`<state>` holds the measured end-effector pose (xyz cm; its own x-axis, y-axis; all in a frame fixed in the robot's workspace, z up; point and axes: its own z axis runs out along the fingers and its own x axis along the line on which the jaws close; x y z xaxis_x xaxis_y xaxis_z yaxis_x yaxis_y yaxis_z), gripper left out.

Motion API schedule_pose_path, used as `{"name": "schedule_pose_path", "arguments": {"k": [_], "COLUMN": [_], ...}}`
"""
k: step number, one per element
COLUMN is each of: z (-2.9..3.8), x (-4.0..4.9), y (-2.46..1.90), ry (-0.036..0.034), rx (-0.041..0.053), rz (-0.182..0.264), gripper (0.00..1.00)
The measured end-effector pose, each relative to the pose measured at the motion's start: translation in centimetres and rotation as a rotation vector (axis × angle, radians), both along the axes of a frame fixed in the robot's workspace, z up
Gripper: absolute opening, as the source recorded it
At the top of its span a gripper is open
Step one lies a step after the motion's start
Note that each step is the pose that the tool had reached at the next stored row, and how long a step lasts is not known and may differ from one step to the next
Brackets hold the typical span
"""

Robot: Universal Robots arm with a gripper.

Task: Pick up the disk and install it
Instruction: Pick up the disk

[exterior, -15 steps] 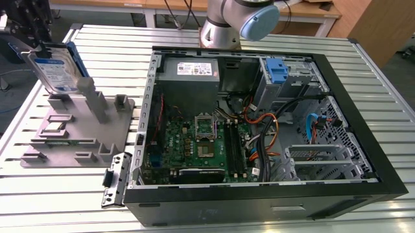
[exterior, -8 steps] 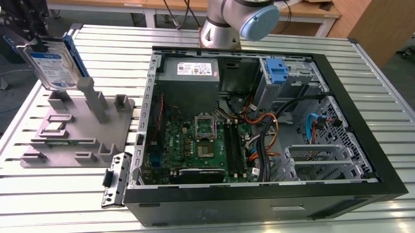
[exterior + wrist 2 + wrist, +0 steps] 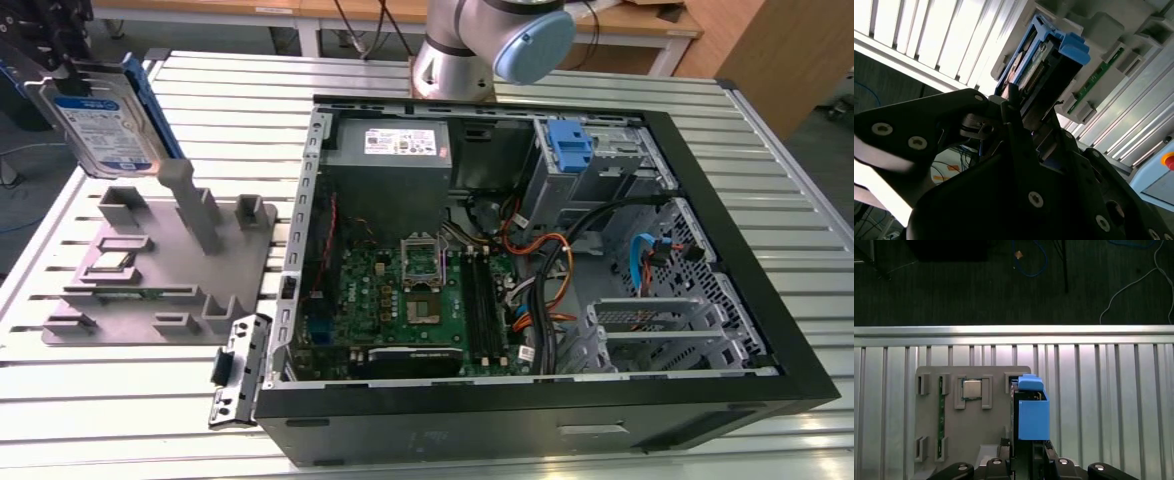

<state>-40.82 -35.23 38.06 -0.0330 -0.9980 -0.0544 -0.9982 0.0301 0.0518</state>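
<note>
- One disk (image 3: 104, 130) hangs at the exterior view's far left, upright and slightly tilted, label showing, above the grey fixture (image 3: 140, 315)
- The gripper (image 3: 56, 72) is clenched on the disk's upper end; both wrist views show it clamping the drive between its blue rails
- Toward the exterior view's right lies the open computer case (image 3: 534, 420), a blue latch (image 3: 570, 145) in its drive cage
</note>
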Motion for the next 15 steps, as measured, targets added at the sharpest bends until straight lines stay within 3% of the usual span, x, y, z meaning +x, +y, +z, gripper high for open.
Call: {"name": "schedule_pose_path", "arguments": {"k": [9, 15], "z": [0.19, 0.67], "x": [0.00, 0.00], "y": [0.00, 0.00], "ry": [0.0003, 0.0003], "rx": [-0.0002, -0.0001], "rz": [0.000, 0.000], "gripper": [0.35, 0.35]}}
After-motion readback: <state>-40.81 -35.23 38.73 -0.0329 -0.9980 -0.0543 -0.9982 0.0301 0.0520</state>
